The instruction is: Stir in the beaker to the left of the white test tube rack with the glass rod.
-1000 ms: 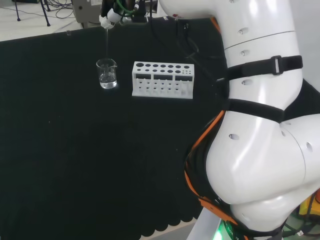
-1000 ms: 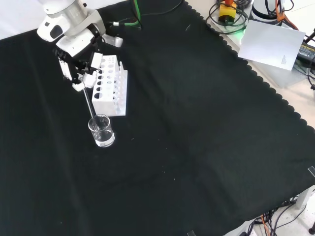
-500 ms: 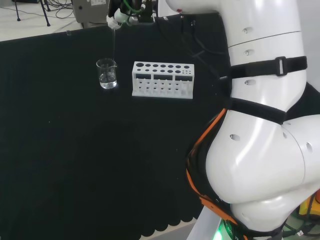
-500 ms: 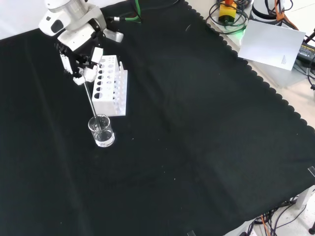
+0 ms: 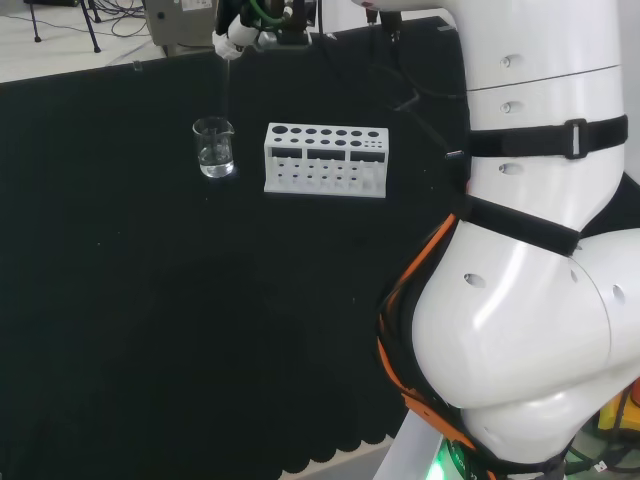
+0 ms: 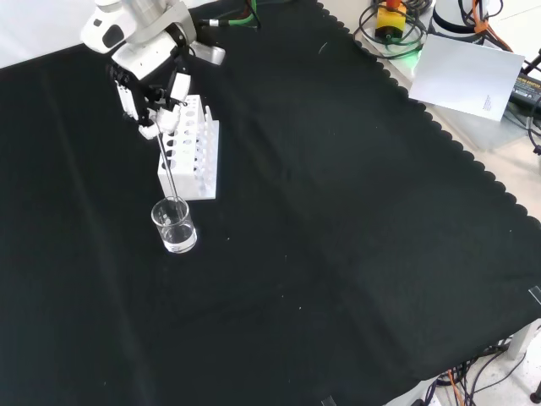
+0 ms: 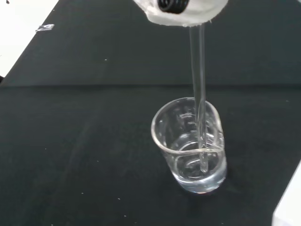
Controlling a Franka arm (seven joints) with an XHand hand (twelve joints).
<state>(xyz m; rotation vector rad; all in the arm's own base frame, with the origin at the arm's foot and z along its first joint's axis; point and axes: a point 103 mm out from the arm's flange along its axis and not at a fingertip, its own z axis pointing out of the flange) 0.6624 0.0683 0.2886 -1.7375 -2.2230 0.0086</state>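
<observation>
Your hand (image 6: 150, 93) has its fingers (image 6: 178, 87) clamped on the glass rod (image 6: 167, 167). The rod runs down with its tip inside the beaker (image 6: 174, 226). That beaker stands on the table (image 6: 338, 211) just beside the white rack (image 6: 191, 148).

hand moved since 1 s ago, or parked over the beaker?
Yes. In the front view the hand has shifted right and up, now alongside the far end of the white test tube rack. The beaker stayed put.
</observation>
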